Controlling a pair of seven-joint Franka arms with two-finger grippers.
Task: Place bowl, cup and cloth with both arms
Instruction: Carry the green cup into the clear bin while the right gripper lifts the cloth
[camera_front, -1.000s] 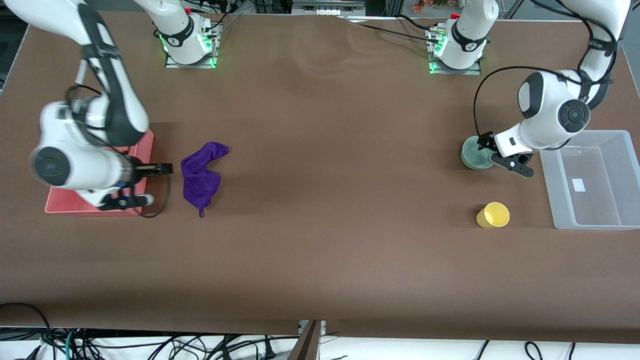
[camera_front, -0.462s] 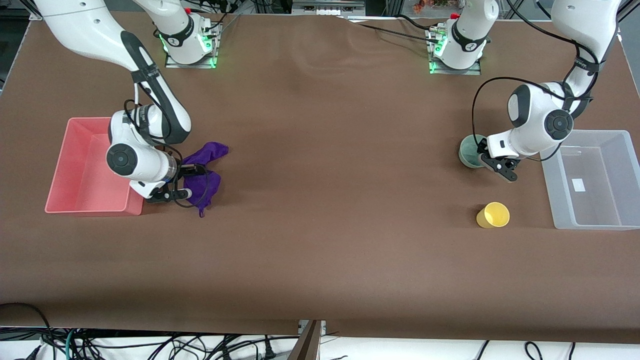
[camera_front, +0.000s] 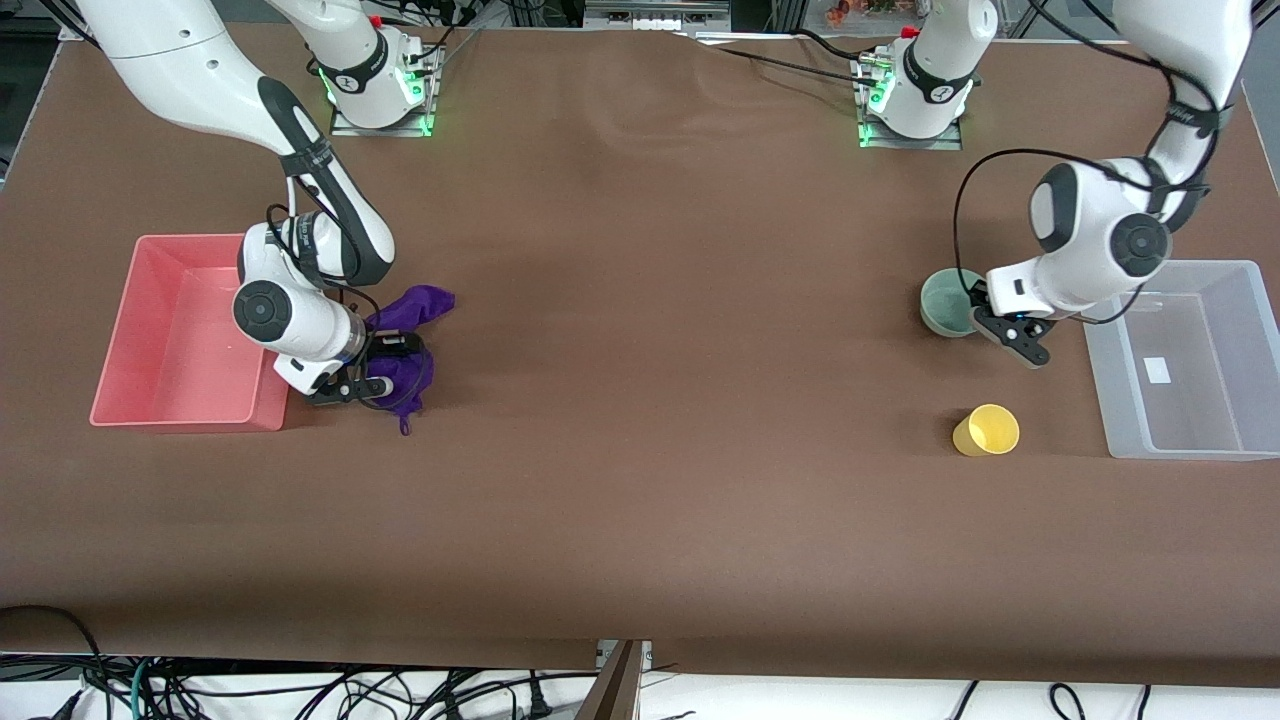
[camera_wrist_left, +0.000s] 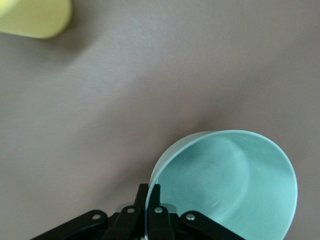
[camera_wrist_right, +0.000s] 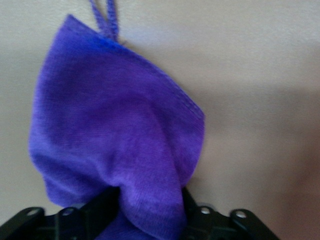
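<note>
The purple cloth (camera_front: 418, 304) lies crumpled beside the red tray, toward the right arm's end of the table. My right gripper (camera_front: 385, 365) is down on its nearer part, closing on a bunched fold of cloth (camera_wrist_right: 120, 130); its loop tag (camera_wrist_right: 106, 17) shows. The mint-green bowl (camera_front: 943, 302) stands toward the left arm's end. My left gripper (camera_front: 980, 320) is shut on its rim, one finger inside and one outside, as the left wrist view shows on the bowl (camera_wrist_left: 230, 180). The yellow cup (camera_front: 987, 430) stands nearer the front camera than the bowl; it also shows in the left wrist view (camera_wrist_left: 32, 17).
A red tray (camera_front: 150, 240) sits at the right arm's end, right beside the cloth. A clear plastic bin (camera_front: 1190, 440) sits at the left arm's end, beside the bowl and cup.
My right gripper came off the red tray, dropped onto the cloth and is closing on a fold. My left gripper settled on the bowl's rim and closed.
</note>
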